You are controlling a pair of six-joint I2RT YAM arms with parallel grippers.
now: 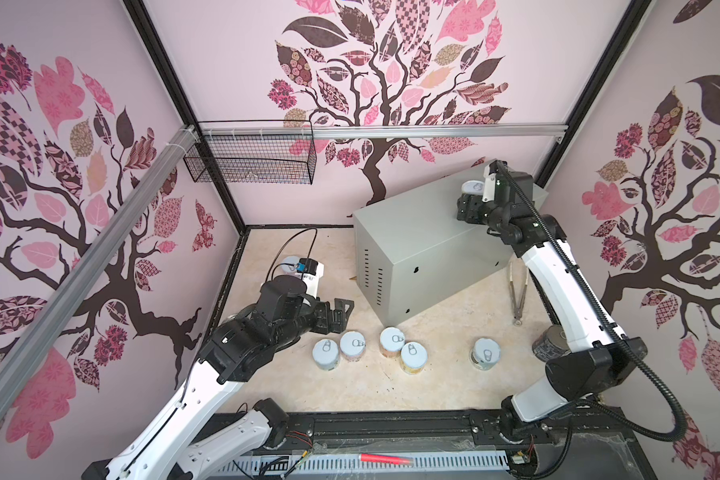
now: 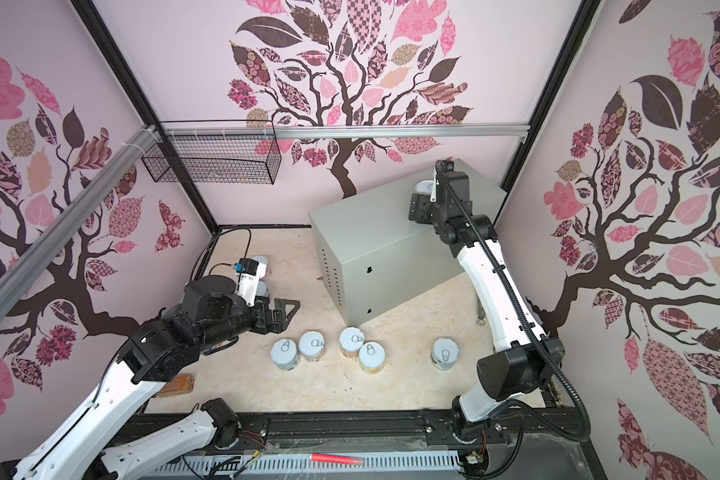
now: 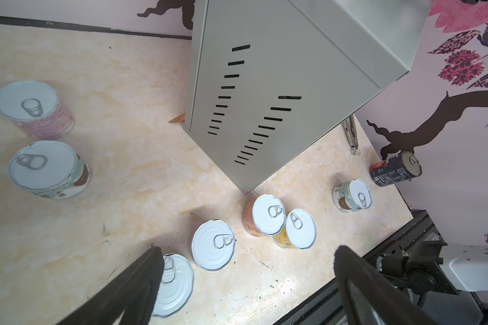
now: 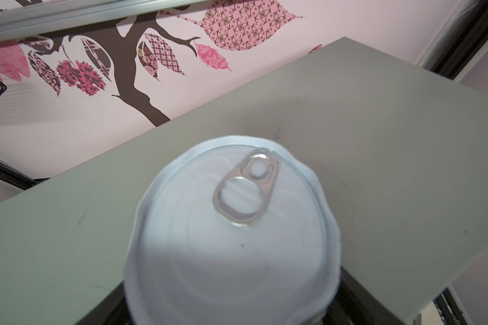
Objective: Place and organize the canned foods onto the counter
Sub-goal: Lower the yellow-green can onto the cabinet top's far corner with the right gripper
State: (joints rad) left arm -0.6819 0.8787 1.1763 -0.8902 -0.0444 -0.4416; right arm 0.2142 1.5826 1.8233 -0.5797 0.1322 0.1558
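Observation:
A short can with a pale pull-tab lid [image 4: 231, 239] sits between the fingers of my right gripper [image 1: 474, 192], closing on it at the far right part of the grey counter's top [image 1: 416, 232]. Whether the can's base touches the top is hidden. Several short cans [image 1: 352, 345] stand on the floor in front of the counter, one further right [image 1: 485, 353]. A dark-labelled taller can [image 3: 395, 168] stands by the right wall, partly behind my right arm. Two more short cans [image 3: 31, 109] stand at the left. My left gripper [image 1: 341, 316] hovers open and empty above the nearest cans [image 3: 213, 244].
Metal tongs [image 1: 518, 291] lie on the floor right of the counter. A black wire-mesh basket [image 1: 250, 158] hangs on the back rail at the left. An amber packet [image 2: 177, 384] lies under my left arm. A black rail [image 1: 391, 424] borders the floor's front edge.

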